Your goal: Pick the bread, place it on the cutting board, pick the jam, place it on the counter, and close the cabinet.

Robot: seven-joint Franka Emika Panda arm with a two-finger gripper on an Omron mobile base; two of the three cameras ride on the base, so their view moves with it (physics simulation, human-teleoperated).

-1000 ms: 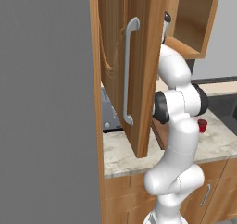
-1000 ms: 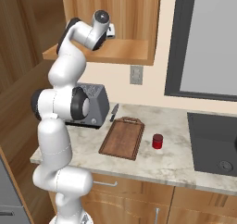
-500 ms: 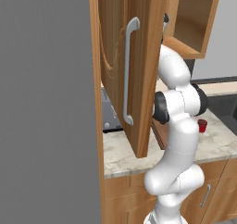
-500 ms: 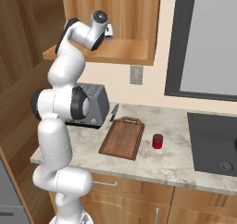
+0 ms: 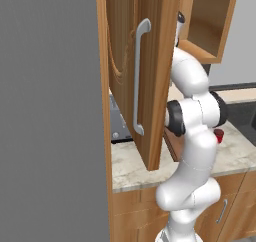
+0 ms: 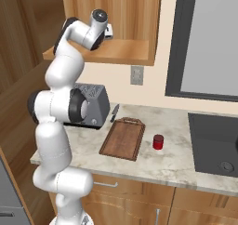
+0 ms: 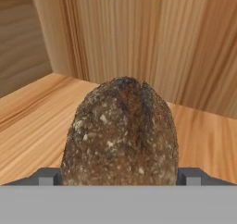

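Observation:
The bread (image 7: pixel 121 135), a dark brown speckled lump, rests on the wooden shelf inside the open cabinet (image 6: pixel 121 49). My gripper (image 7: pixel 119 177) has a fingertip against each side of it, shut on it. The right base view shows the gripper (image 6: pixel 109 32) reaching into the cabinet over the shelf. The cabinet door (image 5: pixel 125 61) stands swung open, its grey bar handle (image 5: pixel 138 76) facing the left base camera. Down on the counter (image 6: pixel 172 159) lies the bare cutting board (image 6: pixel 123 138). The red jam (image 6: pixel 158 142) stands upright just to its right.
A grey toaster (image 6: pixel 93 105) sits on the counter behind my arm, and a knife (image 6: pixel 114 112) lies beside it. A black sink (image 6: pixel 214 142) occupies the counter's right end. The open door hangs over the counter's left part, close to my arm.

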